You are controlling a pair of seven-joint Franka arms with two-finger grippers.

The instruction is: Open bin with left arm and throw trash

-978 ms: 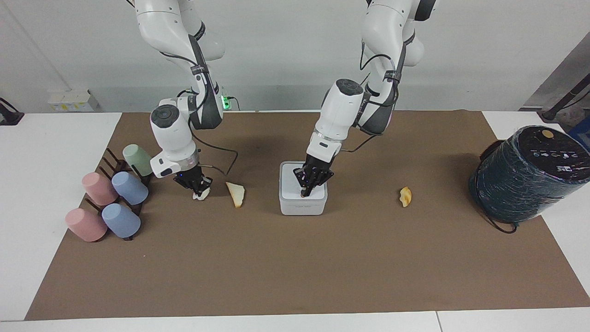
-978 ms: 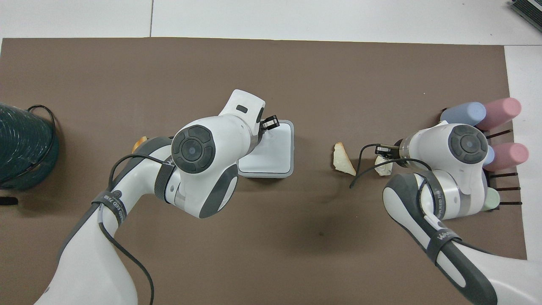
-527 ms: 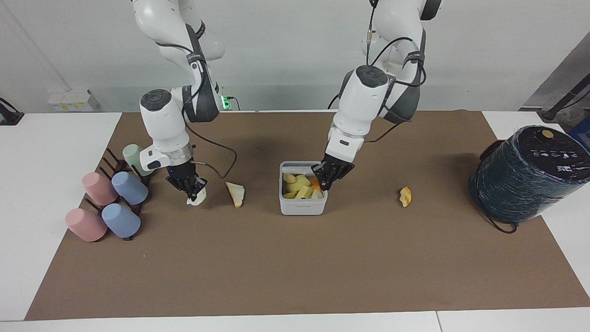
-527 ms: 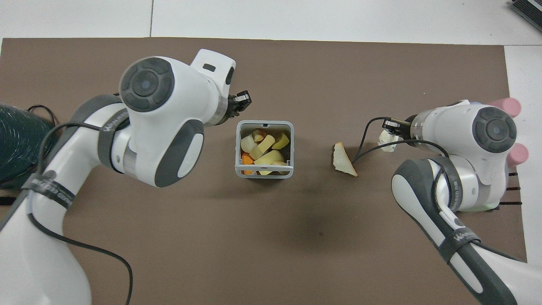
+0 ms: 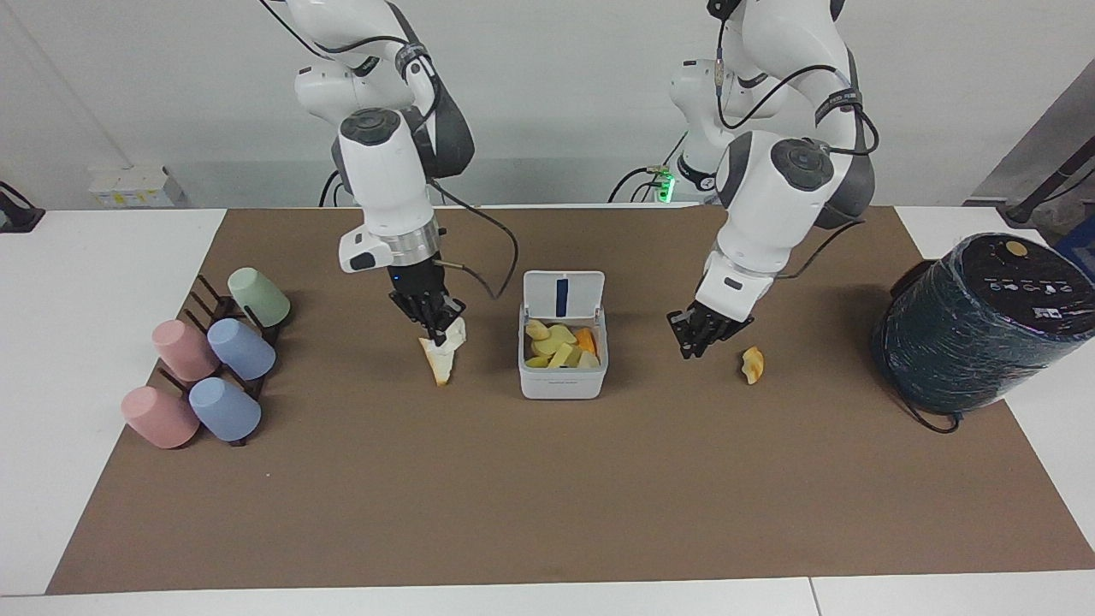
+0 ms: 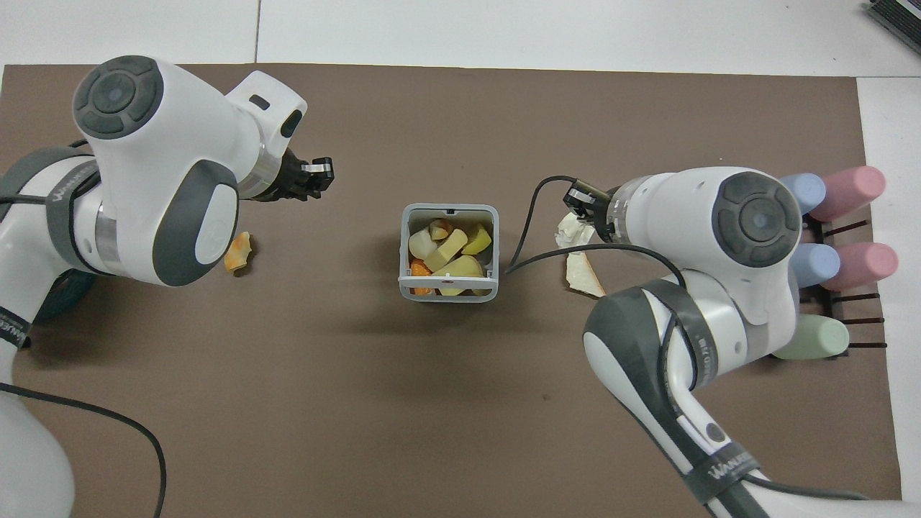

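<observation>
The white bin [image 5: 562, 385] stands mid-table with its lid [image 5: 539, 295] upright, blue stripe showing, and several yellow and orange scraps inside; it also shows in the overhead view [image 6: 403, 248]. My right gripper [image 5: 439, 329] is shut on the whitish lump [image 5: 457, 332] and holds it in the air over the pale wedge [image 5: 441, 366], beside the bin. My left gripper [image 5: 695, 335] is part open and empty, low over the mat between the bin and the orange-yellow bit [image 5: 752, 365]. The overhead view shows the lump [image 6: 570, 230], wedge [image 6: 581, 277] and orange bit [image 6: 237, 252].
A rack of pastel cups [image 5: 214, 359] stands at the right arm's end of the mat. A big dark cylinder wrapped in film [image 5: 975, 325] stands at the left arm's end, with a cable at its foot.
The left gripper pushed the lid, which sprang open, then drew away toward the orange bit. The right gripper lifted the whitish lump and carried it toward the bin, over the wedge.
</observation>
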